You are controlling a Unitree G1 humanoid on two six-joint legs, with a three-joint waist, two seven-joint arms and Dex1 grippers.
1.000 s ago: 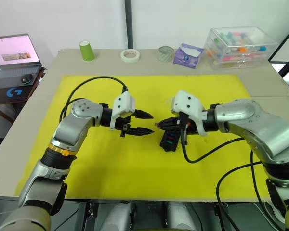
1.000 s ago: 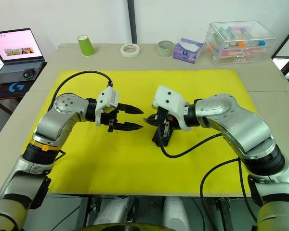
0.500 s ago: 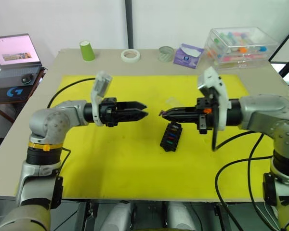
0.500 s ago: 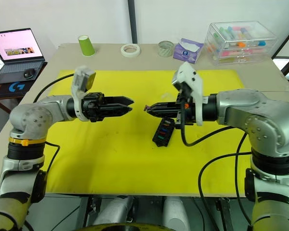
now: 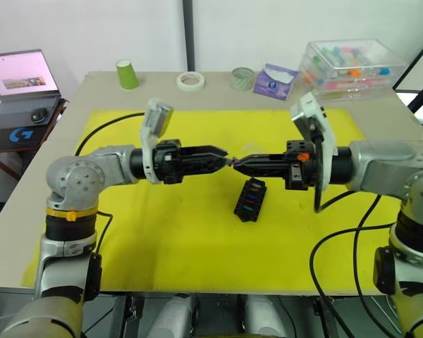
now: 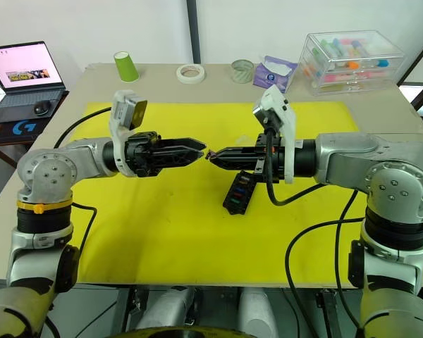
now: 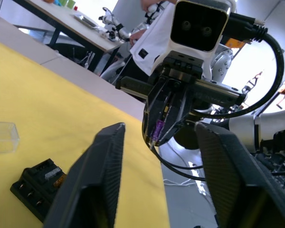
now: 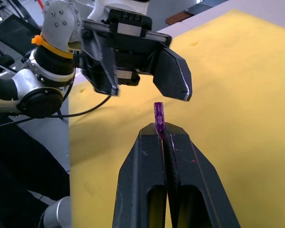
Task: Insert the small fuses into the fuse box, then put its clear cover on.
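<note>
My right gripper (image 8: 164, 129) is shut on a small purple fuse (image 8: 158, 115), which sticks out past its fingertips. It hangs above the yellow mat, pointing at my left gripper (image 5: 222, 160). The left gripper is open, tip to tip with the right gripper (image 5: 238, 164), and the purple fuse (image 7: 157, 129) sits at the mouth of its fingers (image 7: 107, 161). The black fuse box (image 5: 250, 200) lies on the mat below the right gripper, with several coloured fuses in its slots. The clear cover (image 7: 2, 137) lies on the mat just beyond the fuse box (image 7: 40, 183).
The yellow mat (image 5: 162, 232) covers most of the table. Along the back edge stand a green cup (image 5: 127, 74), a tape roll (image 5: 190, 80), a second roll (image 5: 242, 77), a purple packet (image 5: 275, 79) and a large clear storage box (image 5: 352, 67). A laptop (image 5: 21, 74) sits on a side stand at the left.
The left gripper has moved right, closing the gap until its open fingers meet the fuse tip. The right gripper has risen with the fuse.
</note>
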